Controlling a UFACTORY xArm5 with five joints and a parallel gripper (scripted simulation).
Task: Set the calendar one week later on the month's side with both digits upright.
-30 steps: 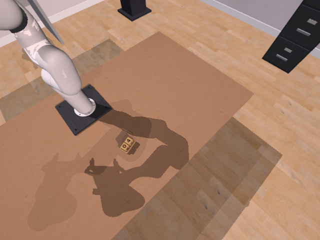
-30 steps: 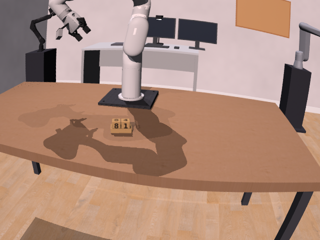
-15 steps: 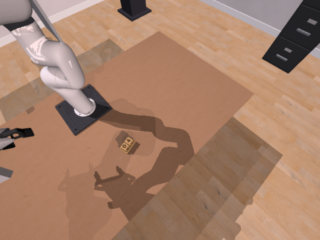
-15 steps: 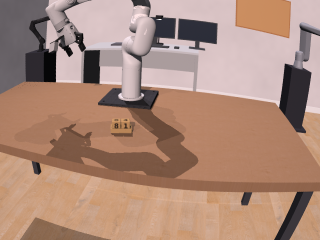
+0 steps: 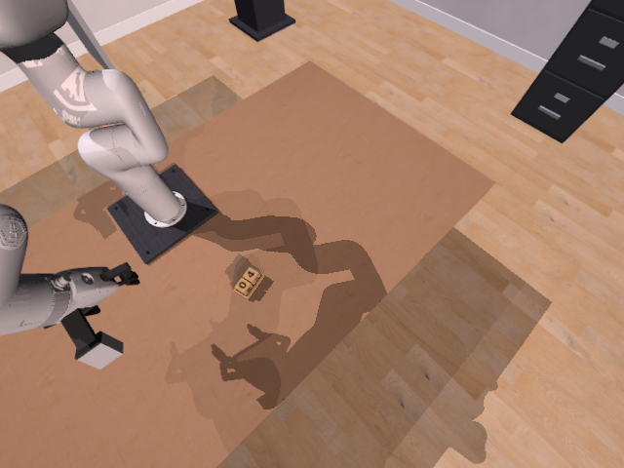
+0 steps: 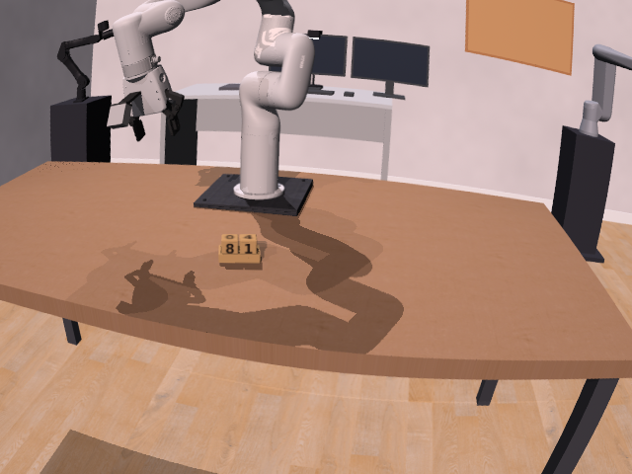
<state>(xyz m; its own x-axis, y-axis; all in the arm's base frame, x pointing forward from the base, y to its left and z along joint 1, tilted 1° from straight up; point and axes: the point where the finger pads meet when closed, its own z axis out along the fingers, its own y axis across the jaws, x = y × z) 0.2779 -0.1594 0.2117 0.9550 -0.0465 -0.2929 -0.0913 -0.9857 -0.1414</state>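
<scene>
Top view. A wide brown wooden worktop point(image 5: 322, 151) sits over pale plank flooring. A black square base plate point(image 5: 132, 235) is bolted to it, and a white jointed robot arm point(image 5: 126, 145) rises from the plate. The arm's grey wrist comes in from the left edge, ending in a black two-fingered gripper point(image 5: 108, 307) with a small white-faced box mounted beside it. The jaws stand fully apart with nothing between them, well clear of the calendar. A small tan wooden calendar tray point(image 5: 242, 292) rests near the middle of the worktop, just past the base plate, beside the arm's dark shadow. Two tan wooden number cubes stand in it side by side, touching: the cube topped with 0 point(image 5: 242, 285) and the cube topped with 4 point(image 5: 252, 276). A black filing cabinet point(image 5: 579, 75) stands by the far wall.

Exterior view. The same arm point(image 6: 265, 112) bends high, and the gripper point(image 6: 155, 115) hangs above the worktop's point(image 6: 459, 265) far left part, jaws spread and holding nothing. The tray point(image 6: 239, 259) lies flat in front of the base plate point(image 6: 301, 191). The near faces of the cubes read 8 point(image 6: 230, 248) and 1 point(image 6: 248, 248), both upright. I cannot make out any month's name from here. Two dark monitors point(image 6: 390, 61) stand on a grey desk behind.
</scene>
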